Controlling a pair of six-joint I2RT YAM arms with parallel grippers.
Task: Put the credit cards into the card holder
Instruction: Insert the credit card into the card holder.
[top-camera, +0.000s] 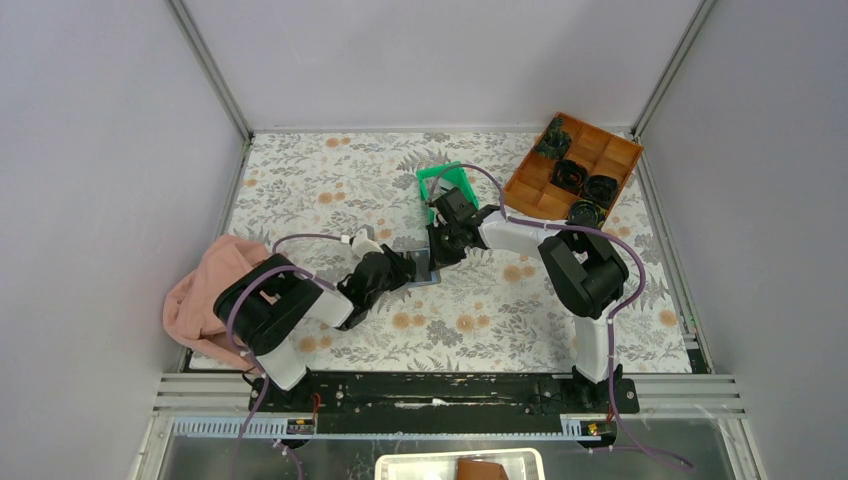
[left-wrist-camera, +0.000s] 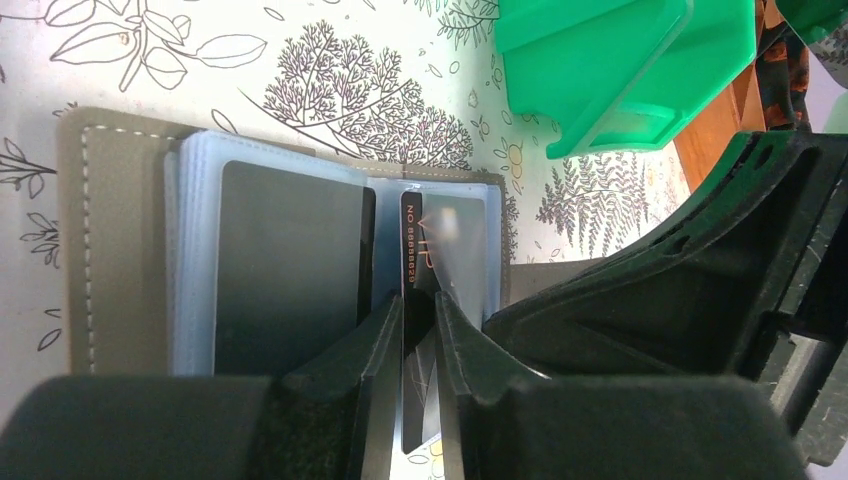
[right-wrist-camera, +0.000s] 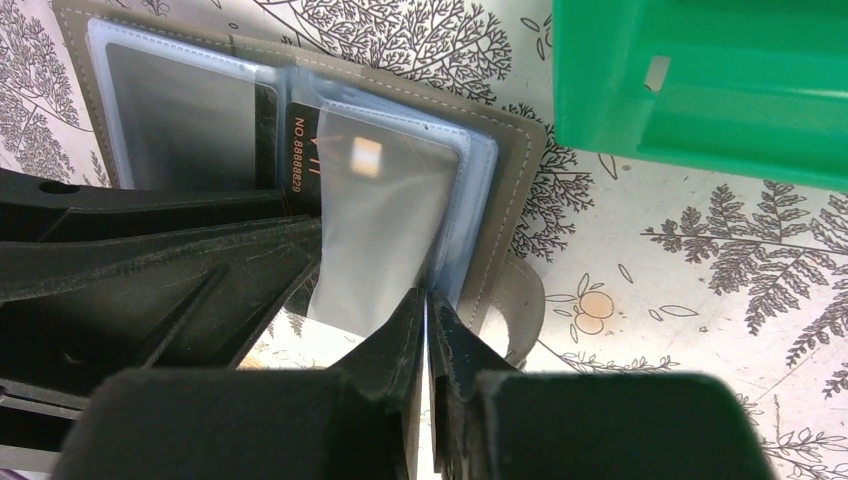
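Observation:
The grey card holder (left-wrist-camera: 120, 240) lies open on the flowered table, its clear sleeves fanned out. One dark credit card (left-wrist-camera: 285, 270) sits in the left sleeve. A black credit card with orange lettering (left-wrist-camera: 418, 250) is partly inside a middle sleeve, its rear end between the fingers of my left gripper (left-wrist-camera: 418, 300). Those fingers stand slightly apart, with a gap beside the card. My right gripper (right-wrist-camera: 428, 295) is at the near edge of a lifted clear sleeve (right-wrist-camera: 385, 230). A hairline slit shows between its fingers, and I cannot tell whether they pinch the sleeve. In the top view both grippers (top-camera: 410, 268) (top-camera: 437, 255) meet over the holder (top-camera: 425, 272).
A green plastic bin (top-camera: 445, 185) stands just behind the holder, close to both grippers. At the back right is a brown compartment tray (top-camera: 575, 165) holding dark items. A pink cloth (top-camera: 205, 295) is bunched at the left edge of the table.

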